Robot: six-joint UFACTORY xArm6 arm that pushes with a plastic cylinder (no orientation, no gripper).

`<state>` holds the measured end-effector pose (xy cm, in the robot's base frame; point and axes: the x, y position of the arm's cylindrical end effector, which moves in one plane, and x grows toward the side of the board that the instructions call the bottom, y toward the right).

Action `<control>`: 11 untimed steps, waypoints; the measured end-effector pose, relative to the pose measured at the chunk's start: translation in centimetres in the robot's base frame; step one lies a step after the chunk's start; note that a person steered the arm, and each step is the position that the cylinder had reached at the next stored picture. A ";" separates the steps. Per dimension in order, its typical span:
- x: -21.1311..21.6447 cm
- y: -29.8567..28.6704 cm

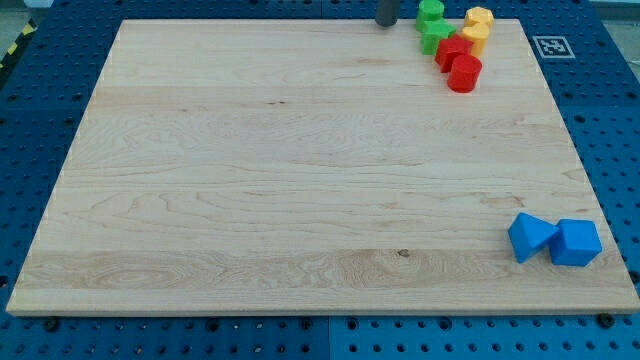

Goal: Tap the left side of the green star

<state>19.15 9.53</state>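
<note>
my tip (386, 25): the right gripper, holding nothing, pointing straight down; its dark lower end at the view's top edge, on the board's far rim. Only the lowest stub shows. It sits to the view's left of the green blocks, near them, with a narrow strip of bare wood between.
near right: blue block (530, 237), wedge-like, and blue cube (577, 243) just beside each other near the board's right edge; whether they touch, cannot tell. Well apart from the far cluster.
board (280, 180): light wooden top on a blue perforated table (30, 120).
far cluster, front: red cylinder (465, 73), nearest member, touching the red block (451, 50) behind it.
green star (434, 37): top right of the board, left flank of the cluster, facing my tip. Star outline only roughly readable.
behind it: green block (431, 12), touching the star.
cluster right: two yellow blocks (476, 37) and (480, 17), stacked in view, shapes unclear.
obstruction: nothing between tip and the star's left side.
far right: fiducial marker (552, 46) off the board corner.
</note>
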 end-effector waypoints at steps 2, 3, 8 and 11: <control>0.1 -0.1; 0.0 0.1; 3.3 1.3; 2.8 2.7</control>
